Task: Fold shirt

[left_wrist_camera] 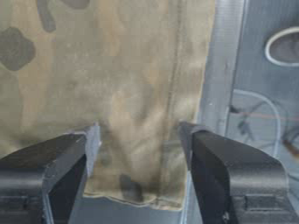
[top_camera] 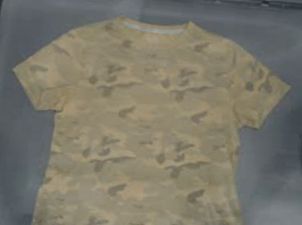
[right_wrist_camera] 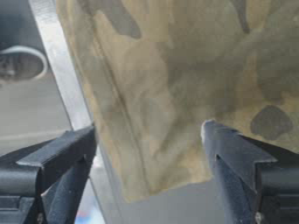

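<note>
Shirt (top_camera: 145,134): top view, spread flat, face up, on the table (top_camera: 300,58), collar at the far edge, hem nearest me, nothing folded.

Left gripper (left_wrist_camera: 137,144): left wrist view, jaws spread, empty, over a hem corner. I'd pinch just inside the seam.

Right gripper (right_wrist_camera: 149,146): right wrist view, jaws likewise apart over the other corner. I'd grip both corners evenly, then lift together.

The left gripper (left_wrist_camera: 137,135) is held at the table's near edge, jaws spread wide. The right gripper (right_wrist_camera: 149,131) is held at the near edge, jaws likewise parted.
</note>
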Available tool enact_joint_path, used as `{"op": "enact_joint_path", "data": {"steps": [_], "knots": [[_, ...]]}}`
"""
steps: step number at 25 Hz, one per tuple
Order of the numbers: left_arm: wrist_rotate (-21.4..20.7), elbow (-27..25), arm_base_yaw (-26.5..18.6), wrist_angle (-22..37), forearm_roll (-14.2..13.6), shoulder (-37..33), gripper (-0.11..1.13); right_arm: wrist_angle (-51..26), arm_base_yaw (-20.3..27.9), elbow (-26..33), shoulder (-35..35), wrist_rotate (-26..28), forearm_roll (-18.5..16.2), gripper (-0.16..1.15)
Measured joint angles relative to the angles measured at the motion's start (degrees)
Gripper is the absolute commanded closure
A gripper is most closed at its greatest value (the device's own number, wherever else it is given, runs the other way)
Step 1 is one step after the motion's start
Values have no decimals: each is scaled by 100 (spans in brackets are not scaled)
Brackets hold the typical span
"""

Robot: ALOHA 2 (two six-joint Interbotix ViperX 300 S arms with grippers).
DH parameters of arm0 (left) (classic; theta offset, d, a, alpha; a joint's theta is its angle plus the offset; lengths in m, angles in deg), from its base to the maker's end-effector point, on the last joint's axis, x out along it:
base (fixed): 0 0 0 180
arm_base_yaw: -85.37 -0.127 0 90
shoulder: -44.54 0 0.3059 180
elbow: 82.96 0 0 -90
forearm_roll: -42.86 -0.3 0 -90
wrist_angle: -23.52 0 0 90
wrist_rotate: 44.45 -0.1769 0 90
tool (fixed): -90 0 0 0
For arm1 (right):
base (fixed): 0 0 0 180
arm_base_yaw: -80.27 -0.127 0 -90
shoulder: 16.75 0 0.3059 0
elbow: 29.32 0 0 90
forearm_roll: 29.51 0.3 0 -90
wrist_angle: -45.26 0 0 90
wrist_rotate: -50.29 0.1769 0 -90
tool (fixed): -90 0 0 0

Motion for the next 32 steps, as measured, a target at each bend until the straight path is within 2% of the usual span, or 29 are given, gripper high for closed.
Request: {"op": "enact_joint_path", "data": {"steps": [18, 26, 29, 31, 32], "knots": [[0, 18, -9, 255, -18, 114, 12, -26, 0, 0, -343, 18, -9, 0], [18, 88, 0, 272, 44, 176, 16, -18, -18, 35, -413, 35, 35, 2], [18, 79, 0, 255, 141, 176, 27, -9, -35, 62, -439, 62, 44, 8], [26, 88, 0, 246, 202, 176, 43, -9, -44, 97, -466, 70, 44, 16], [18, 88, 0, 255, 202, 176, 56, -9, -53, 105, -466, 79, 53, 21]]}}
